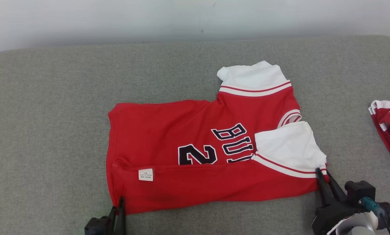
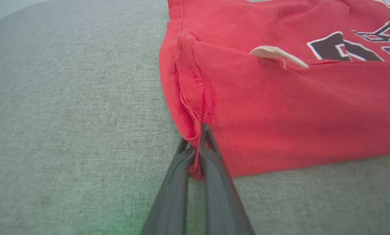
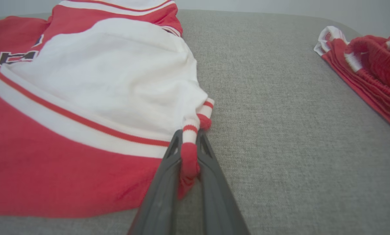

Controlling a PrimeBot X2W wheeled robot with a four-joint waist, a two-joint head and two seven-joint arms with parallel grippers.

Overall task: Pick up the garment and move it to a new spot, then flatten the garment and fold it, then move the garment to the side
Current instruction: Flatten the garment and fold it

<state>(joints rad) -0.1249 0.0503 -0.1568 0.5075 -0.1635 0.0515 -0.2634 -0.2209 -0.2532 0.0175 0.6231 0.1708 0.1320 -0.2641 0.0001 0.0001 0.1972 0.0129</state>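
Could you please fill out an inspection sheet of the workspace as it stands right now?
Surface: grey fabric surface, flat.
Job's things: red jersey lies spread out, near edge folded over the front so a white label shows; one white sleeve lies on the lettering.
Clutter: second red-and-white garment bunched at the right edge, apart from the jersey.
Grippers: left gripper shut on the jersey's near left corner; right gripper shut on the jersey's near shoulder.
Cables: dark cable with a teal plug at the right wrist, off the cloth.
Surroundings: pale wall behind.
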